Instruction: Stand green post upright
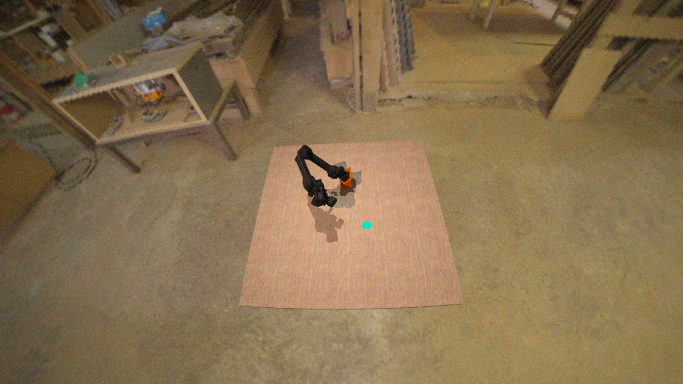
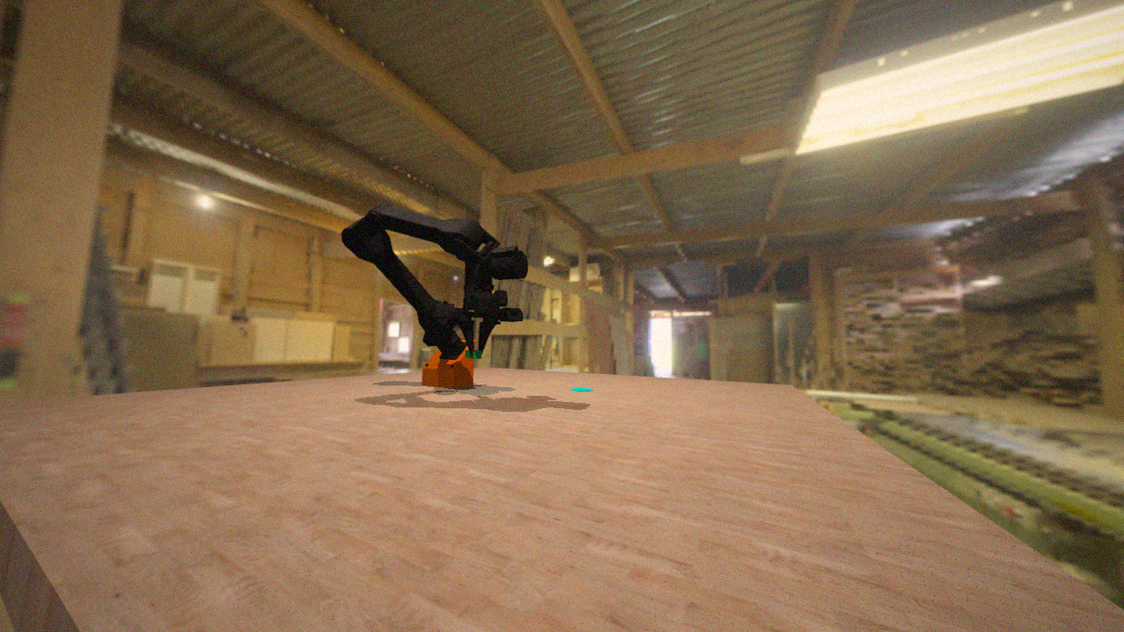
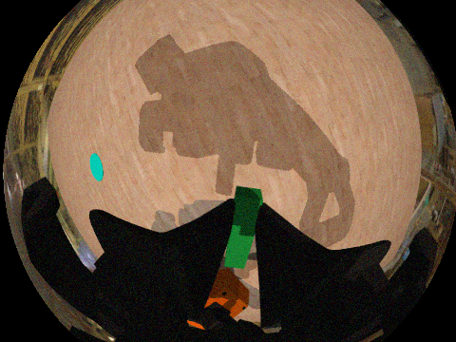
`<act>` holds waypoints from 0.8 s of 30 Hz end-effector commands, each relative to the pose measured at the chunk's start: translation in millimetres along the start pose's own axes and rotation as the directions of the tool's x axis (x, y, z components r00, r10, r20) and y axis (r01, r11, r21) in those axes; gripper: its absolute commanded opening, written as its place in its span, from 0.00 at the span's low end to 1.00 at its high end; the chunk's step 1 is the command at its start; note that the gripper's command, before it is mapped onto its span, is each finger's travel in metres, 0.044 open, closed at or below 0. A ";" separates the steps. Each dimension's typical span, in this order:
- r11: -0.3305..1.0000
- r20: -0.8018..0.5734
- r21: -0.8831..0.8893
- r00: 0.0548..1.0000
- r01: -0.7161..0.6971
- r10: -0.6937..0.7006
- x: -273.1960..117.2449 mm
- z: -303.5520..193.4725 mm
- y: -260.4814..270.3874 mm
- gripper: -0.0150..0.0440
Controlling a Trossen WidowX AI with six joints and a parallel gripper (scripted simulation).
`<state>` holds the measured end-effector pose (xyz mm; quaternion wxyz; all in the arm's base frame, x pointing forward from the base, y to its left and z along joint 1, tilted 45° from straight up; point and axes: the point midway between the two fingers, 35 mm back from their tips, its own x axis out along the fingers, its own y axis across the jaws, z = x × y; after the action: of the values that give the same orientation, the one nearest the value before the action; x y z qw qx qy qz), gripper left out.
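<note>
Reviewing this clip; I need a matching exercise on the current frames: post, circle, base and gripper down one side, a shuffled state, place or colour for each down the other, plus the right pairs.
1. Post
2. Circle
3. Base
4. Gripper

A. Orange, under the arm's foot
B. Closed on something green
C. Cyan, flat on the table top
D. Green, held above the table top

Pairs: 1-D, 2-C, 3-A, 4-B
</note>
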<state>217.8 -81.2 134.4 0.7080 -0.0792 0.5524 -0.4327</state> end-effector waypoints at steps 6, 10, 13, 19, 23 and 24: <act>1.000 0.010 0.006 1.000 0.008 -0.008 -28.3 -0.8 -4.6 0.29; 1.000 0.011 0.004 1.000 0.010 -0.010 -32.8 -1.2 -5.2 0.29; 0.999 0.010 -0.031 1.000 0.006 -0.006 -34.1 1.1 0.2 0.29; 0.993 0.006 -0.120 1.000 -0.002 0.003 -37.3 6.5 14.7 0.29; 0.984 0.004 -0.180 1.000 -0.008 0.009 -39.4 9.6 24.6 0.29; 0.981 0.003 -0.194 1.000 -0.009 0.010 -39.9 10.3 27.2 0.29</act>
<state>232.5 -46.5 152.9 0.7020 -0.1323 0.5810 -0.3900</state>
